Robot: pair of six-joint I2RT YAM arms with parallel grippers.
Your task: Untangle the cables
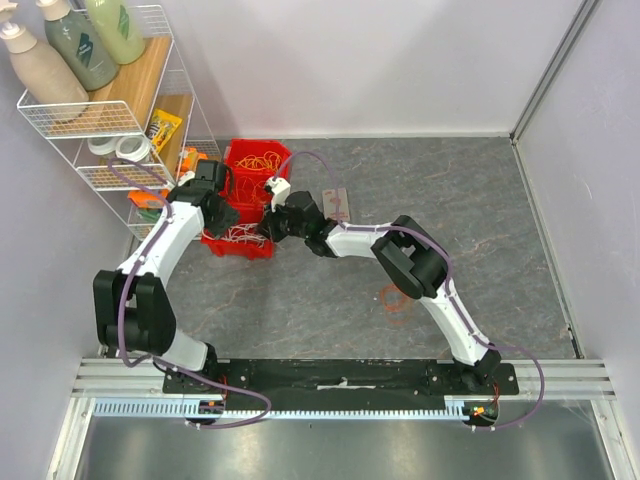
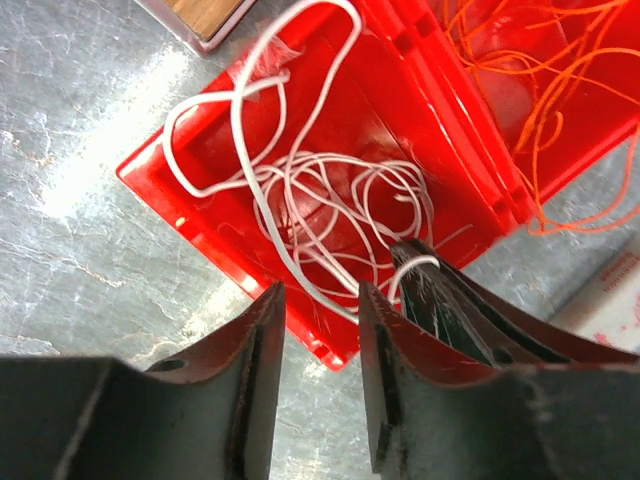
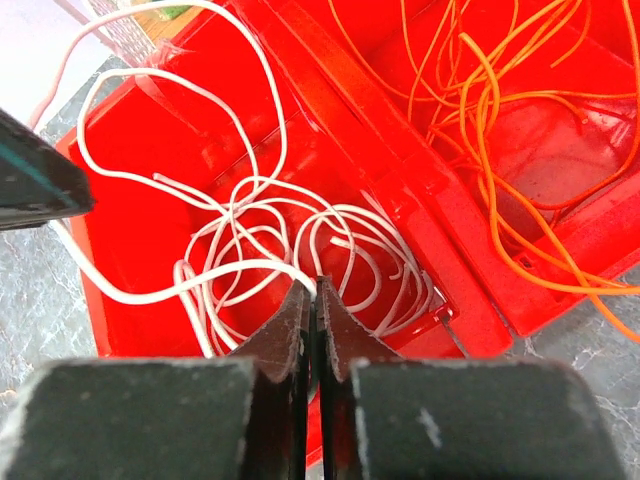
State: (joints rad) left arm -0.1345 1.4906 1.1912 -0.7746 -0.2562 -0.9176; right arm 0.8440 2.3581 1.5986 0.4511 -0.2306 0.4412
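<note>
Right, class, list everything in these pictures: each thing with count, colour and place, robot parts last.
white cables: several tangled loops, white, nearest red bin
orange cables: tangled bunch, orange, middle red bin
orange loop: one, orange, on table, apart from bins
red bins: three, in a row, red, table's far left
flat pad: one, pinkish, right of bins
bottles: three, cream, grey-green, light green, rack top
tape rolls: two, white, rack's second shelf
wire rack: one, white, far left
table: one, grey marbled
left gripper: black, open over white cables
right gripper: black, shut on a white cable
</note>
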